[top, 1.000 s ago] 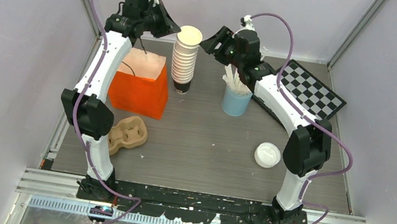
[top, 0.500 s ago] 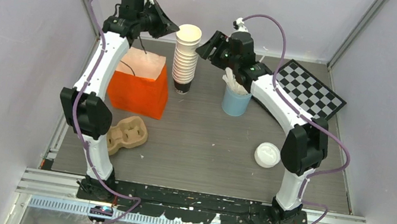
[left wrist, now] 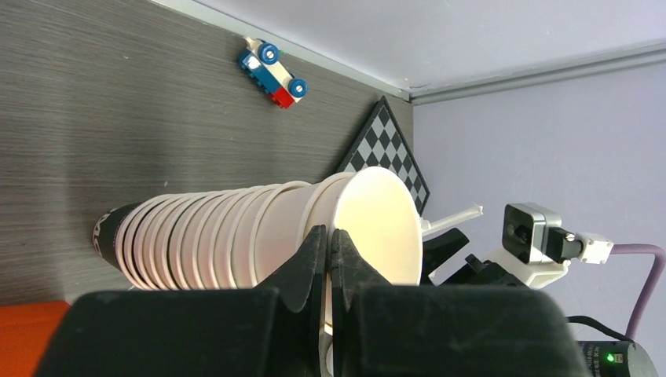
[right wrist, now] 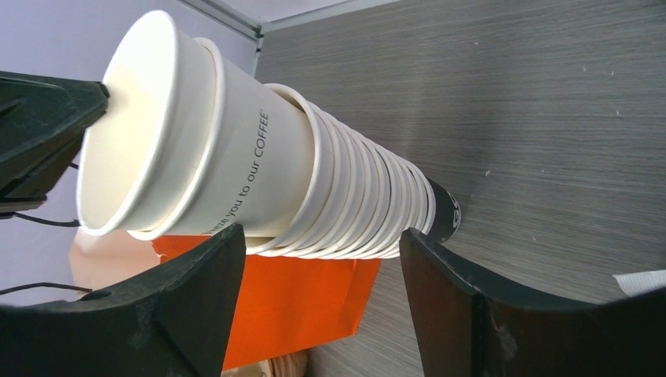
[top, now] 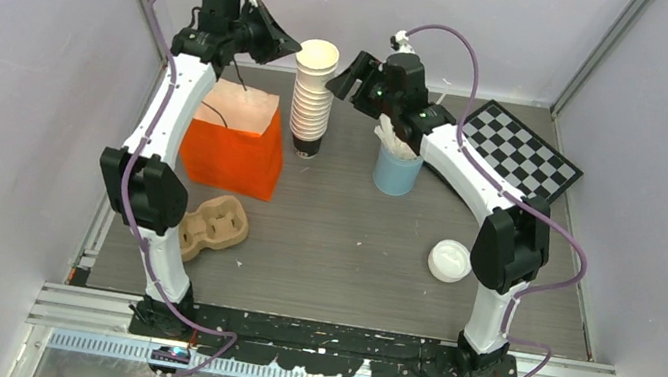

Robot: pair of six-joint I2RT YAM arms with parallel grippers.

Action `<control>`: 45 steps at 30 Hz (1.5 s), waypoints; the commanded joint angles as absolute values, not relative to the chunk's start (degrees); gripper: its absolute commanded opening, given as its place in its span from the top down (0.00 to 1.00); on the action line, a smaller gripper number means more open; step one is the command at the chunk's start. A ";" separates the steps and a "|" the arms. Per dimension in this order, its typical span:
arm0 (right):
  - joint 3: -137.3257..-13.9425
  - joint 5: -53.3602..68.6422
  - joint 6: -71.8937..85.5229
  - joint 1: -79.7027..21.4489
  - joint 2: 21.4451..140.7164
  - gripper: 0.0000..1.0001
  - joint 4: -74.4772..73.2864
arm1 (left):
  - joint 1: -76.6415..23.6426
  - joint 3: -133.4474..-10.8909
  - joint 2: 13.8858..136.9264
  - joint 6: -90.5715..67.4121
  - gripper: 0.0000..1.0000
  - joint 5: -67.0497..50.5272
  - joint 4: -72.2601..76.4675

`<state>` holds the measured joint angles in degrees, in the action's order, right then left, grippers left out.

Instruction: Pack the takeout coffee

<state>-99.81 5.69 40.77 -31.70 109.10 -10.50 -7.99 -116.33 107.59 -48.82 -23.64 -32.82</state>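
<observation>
Jaws pressed together overlap the cup stack [left wrist: 212,236] at its rim.

Small white paper cup with round white plastic lid [top: 450,261], upright, lid on, nearer the robot than the light-blue cup of white sticks [top: 397,172], off to its right.

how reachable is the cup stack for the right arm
Probably yes: the right gripper is open just beside the cup stack. The left gripper seems to pinch only its top rim.

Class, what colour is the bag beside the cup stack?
The bag is orange, clearest in the top external view.
</observation>
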 commanded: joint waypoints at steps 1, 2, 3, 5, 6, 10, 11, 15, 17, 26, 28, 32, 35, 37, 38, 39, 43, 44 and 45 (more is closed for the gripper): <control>-100.94 6.54 43.35 -31.86 104.73 0.22 -4.25 | -7.41 -115.59 103.58 -48.01 1.00 -25.61 -30.65; -100.93 6.62 43.65 -31.90 104.88 0.22 -3.84 | -7.31 -115.38 103.50 -48.08 1.00 -25.61 -30.66; -101.04 6.62 43.86 -31.90 105.05 0.22 -3.48 | -7.18 -115.17 103.48 -48.08 1.00 -25.65 -30.61; -101.04 7.18 44.30 -31.85 105.51 0.22 -2.76 | -6.89 -115.15 103.36 -48.08 1.00 -25.73 -30.63; -100.98 7.56 44.61 -31.82 105.67 0.22 -2.36 | -6.76 -115.22 103.36 -48.08 1.00 -25.87 -30.67; -100.14 8.75 46.73 -31.86 105.97 0.24 1.05 | -6.42 -115.25 103.41 -48.08 1.00 -26.31 -30.59; -100.16 8.89 47.11 -31.89 106.14 0.24 1.73 | -6.42 -115.20 103.44 -48.10 1.00 -26.43 -30.54; -100.28 9.66 48.18 -31.90 106.52 0.24 3.58 | -6.42 -114.75 103.49 -48.00 1.00 -26.63 -30.56; -100.52 9.61 48.64 -31.85 106.81 0.24 3.46 | -6.35 -114.75 103.57 -47.99 1.00 -26.84 -30.57; -101.71 7.93 48.67 -31.88 108.44 0.27 0.95 | -6.39 -114.57 103.76 -48.69 1.00 -27.77 -29.76; -101.66 7.33 48.78 -31.90 108.98 0.27 0.46 | -6.35 -114.41 103.76 -49.30 1.00 -28.30 -29.39; -101.11 6.86 49.30 -31.86 109.97 0.29 -1.41 | -6.37 -114.42 103.97 -50.36 1.00 -29.15 -28.50; -100.64 6.75 49.37 -31.98 110.37 0.30 -2.39 | -6.37 -114.53 104.19 -50.77 1.00 -29.17 -28.31; -100.18 6.45 49.03 -31.99 110.31 0.31 -3.06 | -6.33 -114.69 104.36 -51.09 1.00 -29.18 -28.20; -99.94 6.19 48.78 -31.97 110.18 0.31 -3.33 | -6.37 -114.62 104.41 -51.41 1.00 -29.26 -28.10; -99.67 5.96 48.50 -32.09 110.07 0.31 -3.58 | -6.34 -114.62 104.40 -51.60 1.00 -29.31 -27.95; -99.26 5.32 47.65 -32.18 109.93 0.31 -4.69 | -6.34 -114.59 104.34 -51.90 1.00 -29.40 -27.90; -99.30 5.32 47.56 -32.29 109.94 0.31 -4.73 | -6.37 -114.50 104.28 -52.00 1.00 -29.44 -27.82; -99.30 5.28 47.51 -32.27 109.91 0.31 -4.75 | -6.33 -114.41 104.20 -52.15 1.00 -29.51 -27.77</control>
<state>-99.33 6.87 48.58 -31.79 110.04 -4.82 -6.20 -114.17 106.59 -50.81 -26.06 -30.94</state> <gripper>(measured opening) 0.690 0.019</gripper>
